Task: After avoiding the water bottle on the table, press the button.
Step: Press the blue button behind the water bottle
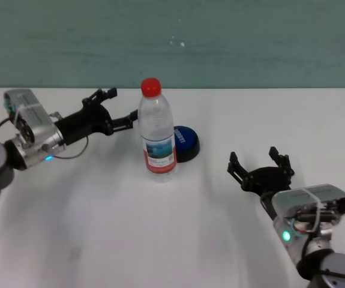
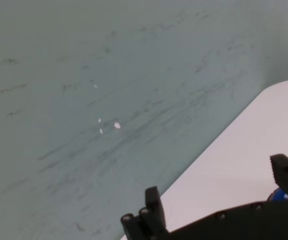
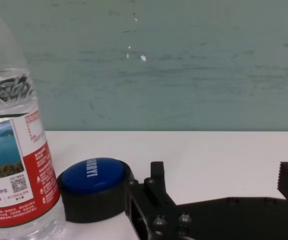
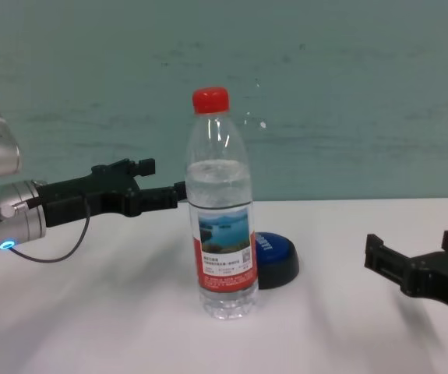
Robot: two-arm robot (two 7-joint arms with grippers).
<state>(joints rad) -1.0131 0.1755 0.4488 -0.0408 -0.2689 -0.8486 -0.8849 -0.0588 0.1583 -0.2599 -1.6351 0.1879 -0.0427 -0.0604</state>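
- Water bottle (image 1: pixel 158 133): stands upright near the middle of the white tabletop (image 1: pixel 100 228); red cap on, clear water inside, label with a lake photo above a red band; taken here as the landmark
- Button (image 1: pixel 184 143): blue dome with white lettering on a black base, resting on the tabletop just beside the bottle on the robot's right and slightly behind it; in the head view the bottle covers its left edge; nothing touches the dome
- Left gripper (image 1: pixel 119 108): held above the tabletop to the left of the bottle at about the height of its upper half, reaching toward it; fingers spread, one fingertip close to the bottle's side and the other farther back; contact with the bottle cannot be told
- Right gripper (image 1: pixel 260 162): well to the right of the bottle and nearer the robot, low over the tabletop; fingers (image 3: pixel 157 174) spread wide with nothing between them; its wrist view looks toward the button and the bottle's label
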